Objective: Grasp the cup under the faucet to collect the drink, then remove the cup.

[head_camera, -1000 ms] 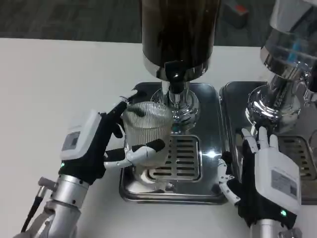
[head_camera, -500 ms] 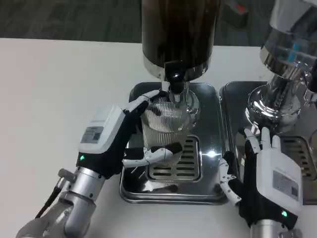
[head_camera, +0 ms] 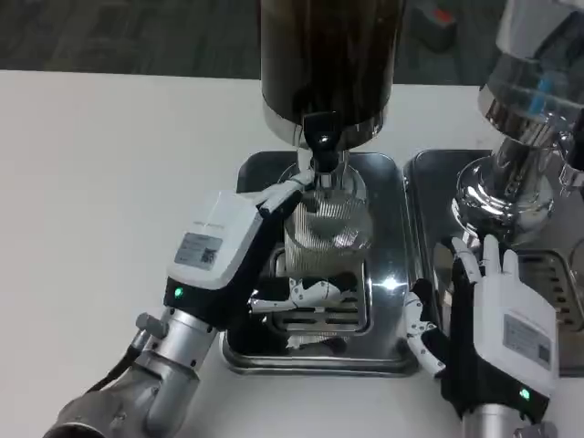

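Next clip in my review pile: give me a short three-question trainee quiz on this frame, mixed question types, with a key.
1. True or false: the left robot hand holds the ribbed clear cup.
2. Multiple choice: the cup stands A) on the bare white table, B) over the drain grate of the metal tray, below the faucet, C) on the neighbouring dispenser's tray.
3. Fill in: the right robot hand holds ____.

Key
1. True; its fingers wrap the cup from the left side.
2. B.
3. Nothing; its fingers are spread, and it sits between the two trays near the table's front edge.
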You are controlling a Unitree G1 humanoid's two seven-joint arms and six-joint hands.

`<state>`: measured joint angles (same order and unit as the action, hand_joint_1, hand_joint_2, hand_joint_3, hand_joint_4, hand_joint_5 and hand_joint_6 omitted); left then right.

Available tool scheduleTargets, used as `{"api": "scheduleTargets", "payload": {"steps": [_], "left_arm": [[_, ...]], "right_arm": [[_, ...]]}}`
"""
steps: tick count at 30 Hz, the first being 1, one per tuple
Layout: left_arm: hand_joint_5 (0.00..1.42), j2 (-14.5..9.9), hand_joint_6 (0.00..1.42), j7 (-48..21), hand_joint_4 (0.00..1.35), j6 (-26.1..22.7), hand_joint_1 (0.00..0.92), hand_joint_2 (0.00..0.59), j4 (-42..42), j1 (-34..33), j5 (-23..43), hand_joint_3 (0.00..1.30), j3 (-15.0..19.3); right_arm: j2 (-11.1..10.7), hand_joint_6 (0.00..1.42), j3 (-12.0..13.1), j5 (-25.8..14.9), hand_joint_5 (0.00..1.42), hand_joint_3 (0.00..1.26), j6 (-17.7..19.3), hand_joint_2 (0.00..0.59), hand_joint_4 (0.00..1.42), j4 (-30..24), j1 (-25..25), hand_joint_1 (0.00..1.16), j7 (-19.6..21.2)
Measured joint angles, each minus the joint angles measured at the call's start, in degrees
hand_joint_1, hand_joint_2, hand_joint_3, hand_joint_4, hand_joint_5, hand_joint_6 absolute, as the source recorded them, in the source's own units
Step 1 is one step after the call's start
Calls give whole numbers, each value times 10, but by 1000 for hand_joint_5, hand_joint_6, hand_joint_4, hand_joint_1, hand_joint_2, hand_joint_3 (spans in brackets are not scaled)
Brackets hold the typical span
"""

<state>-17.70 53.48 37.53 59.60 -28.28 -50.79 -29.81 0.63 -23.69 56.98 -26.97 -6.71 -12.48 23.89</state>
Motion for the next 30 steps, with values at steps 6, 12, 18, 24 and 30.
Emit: {"api": "scheduleTargets", "payload": {"steps": [6, 12, 18, 24, 30], "left_arm": [[582, 0, 605, 2, 284, -14, 199, 90, 9, -4, 4, 114, -6], [513, -2, 483, -7, 223, -11, 1, 68, 13, -7, 17, 57, -5], [502, -8, 451, -28, 220, 26, 0, 56, 14, -6, 53, 60, 2], [502, -23, 418, -39, 254, 59, 0, 73, 14, 4, 80, 96, 23], [389, -53, 208, -59, 163, 103, 0, 88, 12, 35, 121, 85, 56]], "right_arm": [[0, 161, 0, 0, 2, 177, 0, 516, 0, -1, 0, 348, 0], [2, 161, 0, 0, 2, 177, -1, 516, 0, -1, 4, 348, 0], [2, 161, -3, 2, 0, 177, -6, 516, 0, -1, 11, 348, -2], [2, 75, -3, 2, 0, 177, -9, 515, 0, -1, 12, 347, -4], [-1, 1, 1, 2, 0, 164, -11, 515, 0, -4, 13, 346, -4]]}}
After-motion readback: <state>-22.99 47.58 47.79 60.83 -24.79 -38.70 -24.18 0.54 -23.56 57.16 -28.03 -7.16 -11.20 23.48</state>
